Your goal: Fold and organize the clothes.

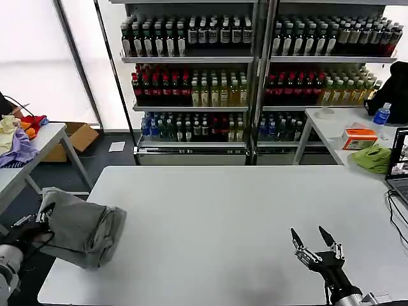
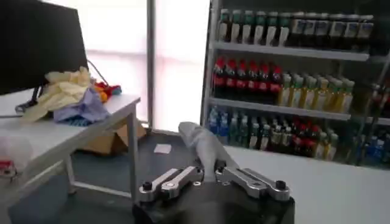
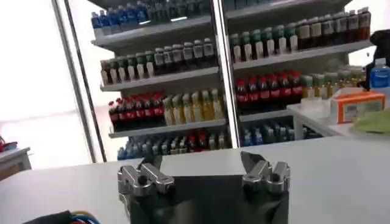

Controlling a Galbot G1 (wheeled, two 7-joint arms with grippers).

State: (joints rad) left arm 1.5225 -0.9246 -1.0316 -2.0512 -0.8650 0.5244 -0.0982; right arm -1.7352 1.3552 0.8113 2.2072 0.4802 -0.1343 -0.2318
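At the table's (image 1: 255,210) left edge my left hand (image 1: 43,218) pinches the folded grey shirt (image 1: 83,233), which hangs near that corner. Right hand (image 1: 317,245) hovers spread wide, empty, over the near right side. Best to lower flat, release slowly so folds hold.

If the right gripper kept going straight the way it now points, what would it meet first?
Probably nothing close: the right gripper, fingers open, points across the bare white table toward the drinks shelves; depth is hard to judge.

Grey shirt (image 2: 204,149) btwn left gripper (image 2: 210,170) jaws
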